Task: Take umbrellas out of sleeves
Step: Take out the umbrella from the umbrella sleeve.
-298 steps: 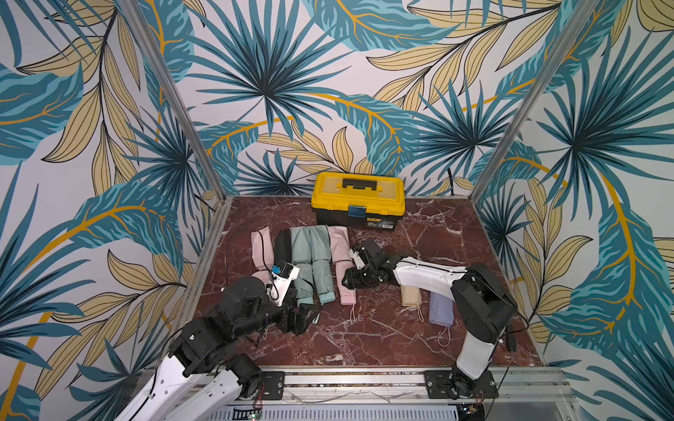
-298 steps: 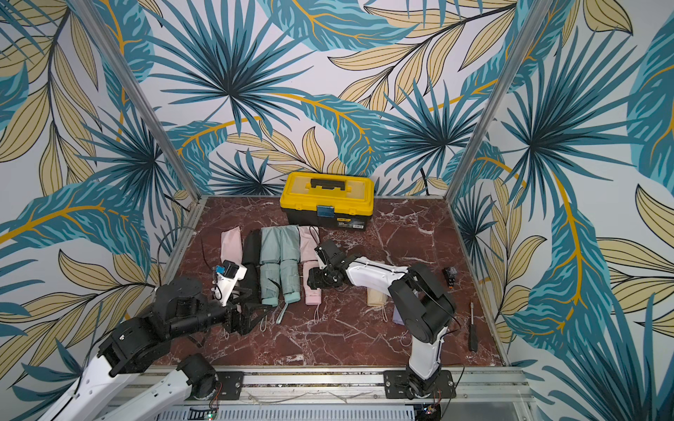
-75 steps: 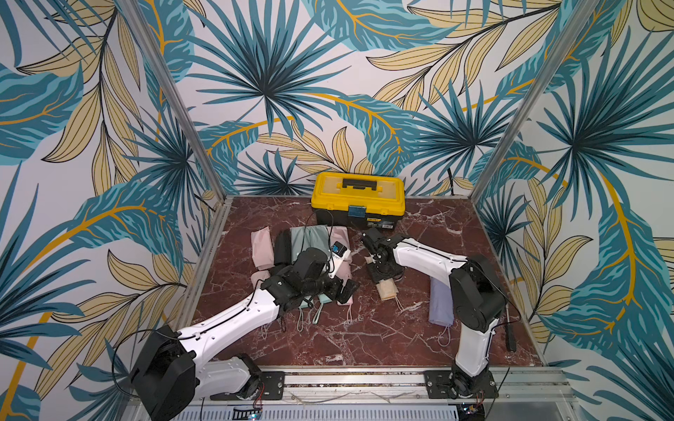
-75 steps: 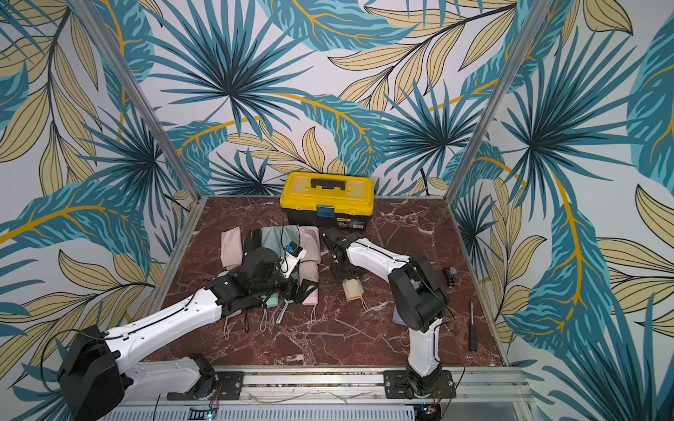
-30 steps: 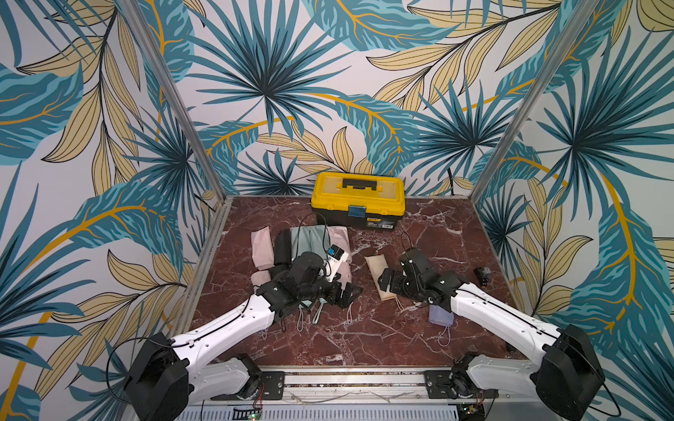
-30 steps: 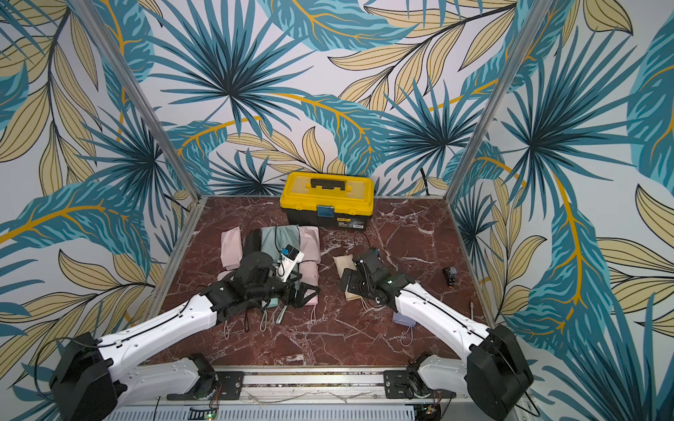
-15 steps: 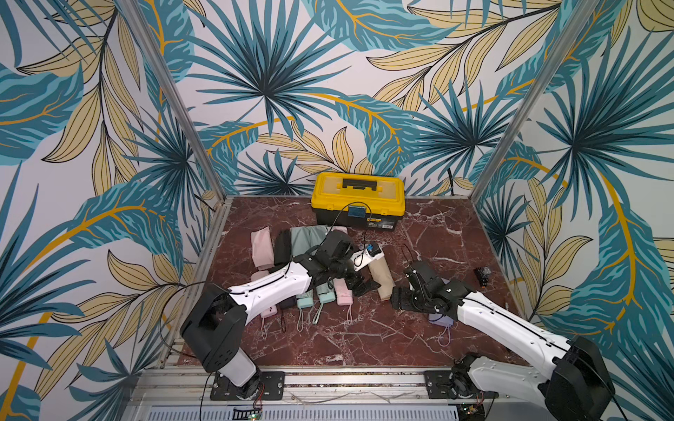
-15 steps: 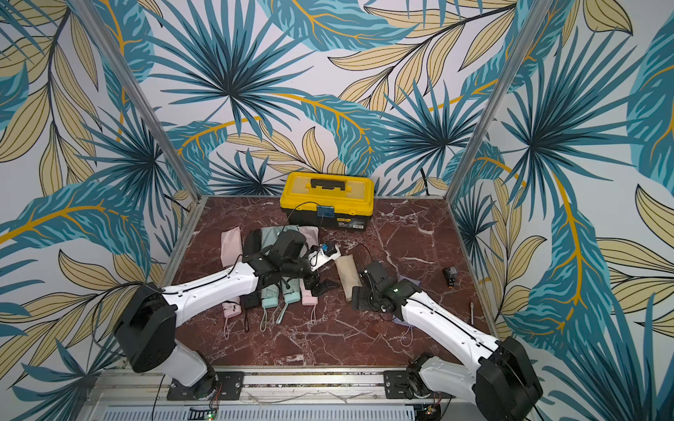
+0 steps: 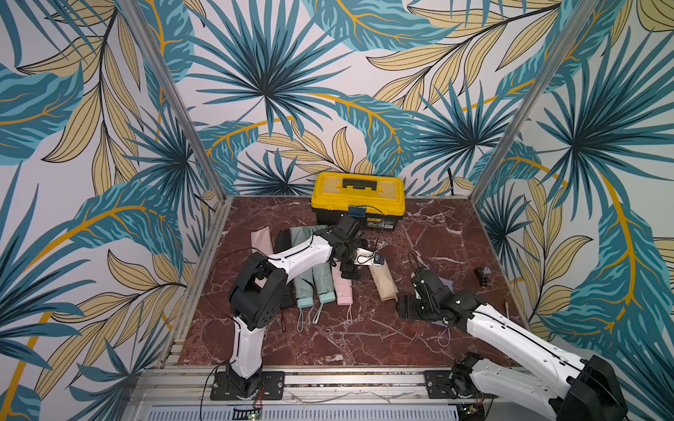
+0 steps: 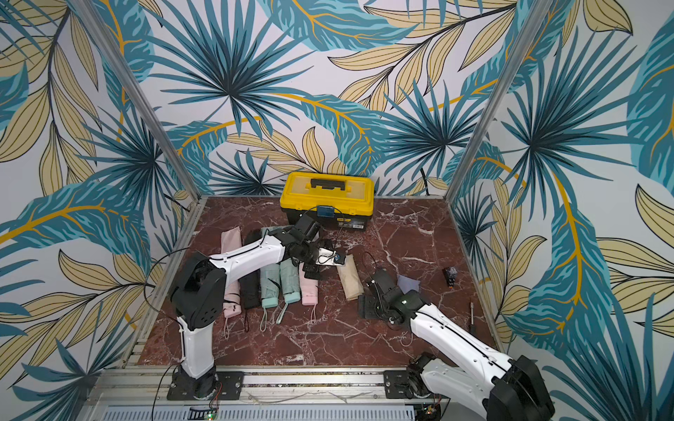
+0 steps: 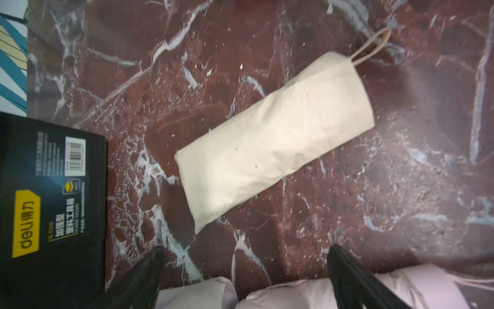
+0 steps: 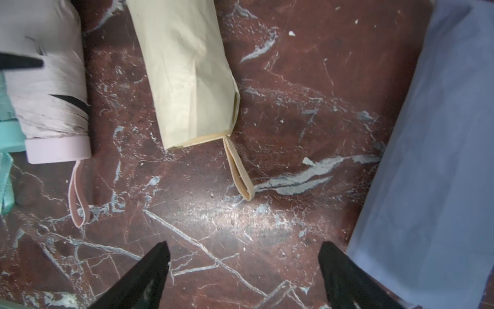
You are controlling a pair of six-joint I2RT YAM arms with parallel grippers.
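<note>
A beige sleeve [image 9: 383,284] [image 10: 349,279] lies slanted mid-table with its umbrella inside. In the right wrist view the beige sleeve [image 12: 187,75] shows a handle edge and wrist loop [image 12: 239,171] at its mouth. My left gripper [image 9: 347,271] [image 11: 246,258] hangs open beside its far end, above a bare pink umbrella [image 11: 294,294]. Over bare marble near the loop, my right gripper [image 9: 405,308] [image 12: 243,258] is open. A lilac sleeve [image 12: 433,160] [image 10: 407,282] lies partly under the right arm. Bare umbrellas lie in a row: pink [image 10: 231,297], black [image 10: 250,291], mint [image 10: 270,288], mint [image 10: 290,284], pink [image 10: 308,288].
A yellow-lidded black toolbox [image 9: 359,193] [image 11: 53,187] stands against the back wall. Limp empty sleeves, one pink [image 10: 231,238], lie behind the umbrella row. A small black part [image 9: 481,273] and a screwdriver [image 10: 471,313] lie at the right edge.
My left gripper left the umbrella row and swung right to the beige sleeve's far end. My right gripper drew back from the beige sleeve toward the front.
</note>
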